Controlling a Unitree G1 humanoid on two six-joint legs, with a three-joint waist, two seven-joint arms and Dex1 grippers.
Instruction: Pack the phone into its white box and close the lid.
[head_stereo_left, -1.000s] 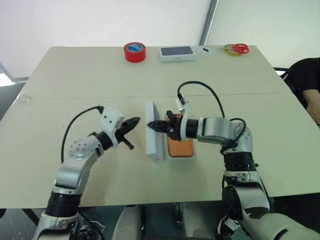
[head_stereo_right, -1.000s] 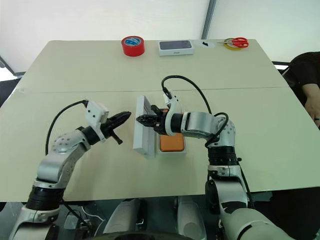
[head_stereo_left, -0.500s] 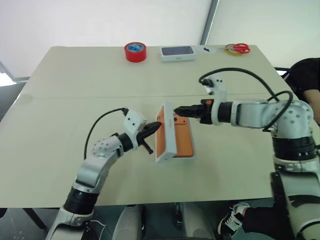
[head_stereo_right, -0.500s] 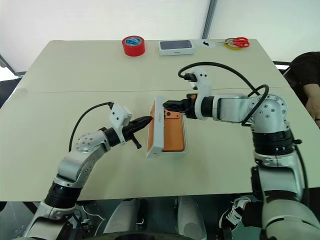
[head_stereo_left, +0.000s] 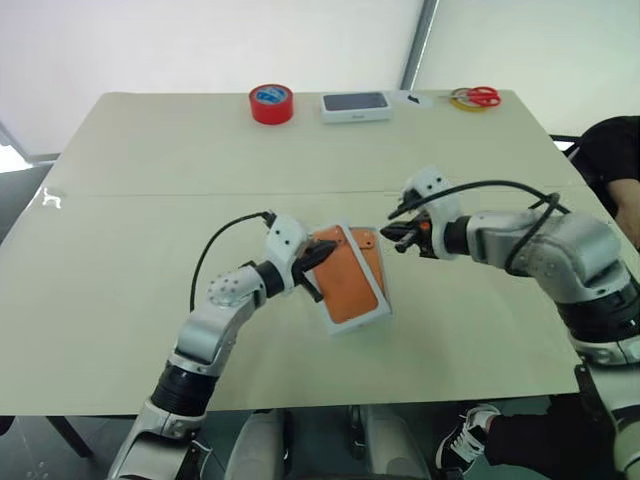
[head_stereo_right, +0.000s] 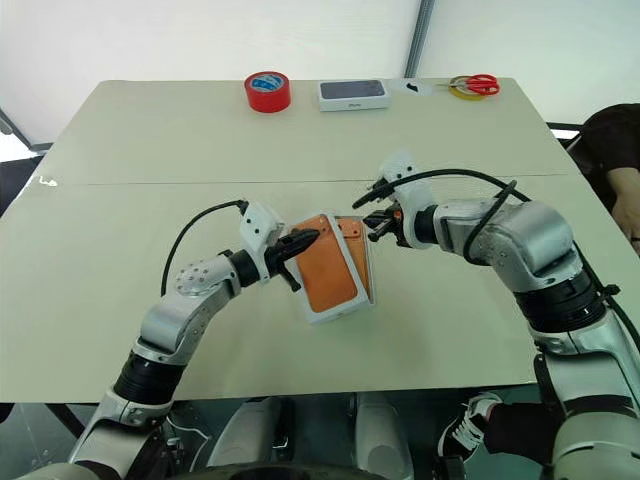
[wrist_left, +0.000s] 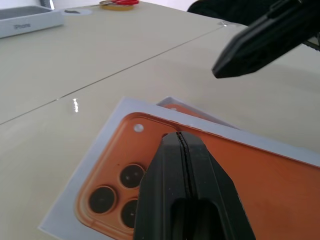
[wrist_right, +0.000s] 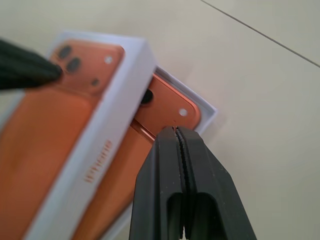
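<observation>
Lying askew over phone in white box, orange-printed lid, both tools pinched together

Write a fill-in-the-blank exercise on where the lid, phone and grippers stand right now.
1. The lid lies askew over the white box, its printed ____ phone picture facing up.
2. The phone lies ____ the white box.
3. The left gripper touches the ____.
4. The right gripper has its fingers ____.

Missing: orange; inside; lid; shut

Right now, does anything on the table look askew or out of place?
Yes: the lid sits crooked over the white box, tilted and turned off its outline, so the phone shows at one end. The shut left pincer rests on it.
</observation>
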